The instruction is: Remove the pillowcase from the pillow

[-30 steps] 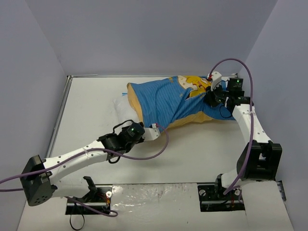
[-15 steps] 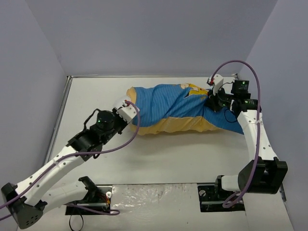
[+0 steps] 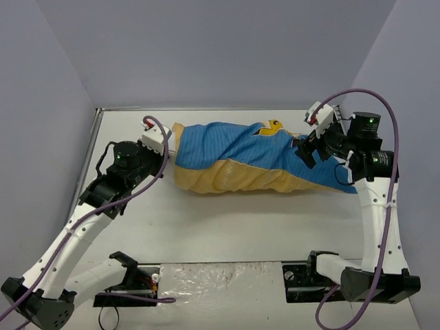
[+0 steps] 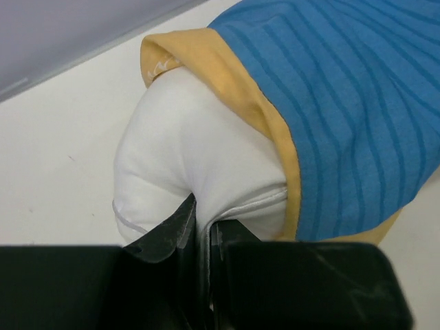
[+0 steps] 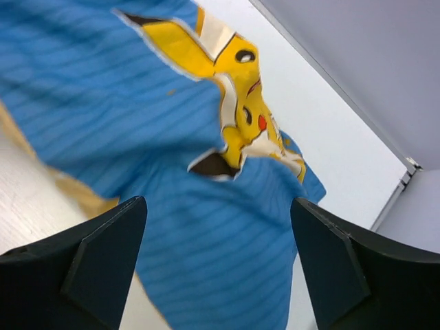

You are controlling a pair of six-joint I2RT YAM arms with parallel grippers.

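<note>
Arms point(image 3: 72, 237) extended: left gripper point(image 4: 203, 213) clamped on pillow point(image 4: 185, 151) corner; right gripper point(image 5: 216, 206) released above pillowcase point(image 5: 89, 103).

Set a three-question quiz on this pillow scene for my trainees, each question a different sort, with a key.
1. True or false: the right end effector is clamped on the pillowcase.
2. What does the left end effector pinch? A) a white corner of the pillow B) the pillowcase C) nothing
3. Fill the gap: the cartoon printed on the pillowcase is mostly ____ in colour.
Key: 1 false, it stands open above the fabric; 2 A; 3 yellow.
</note>
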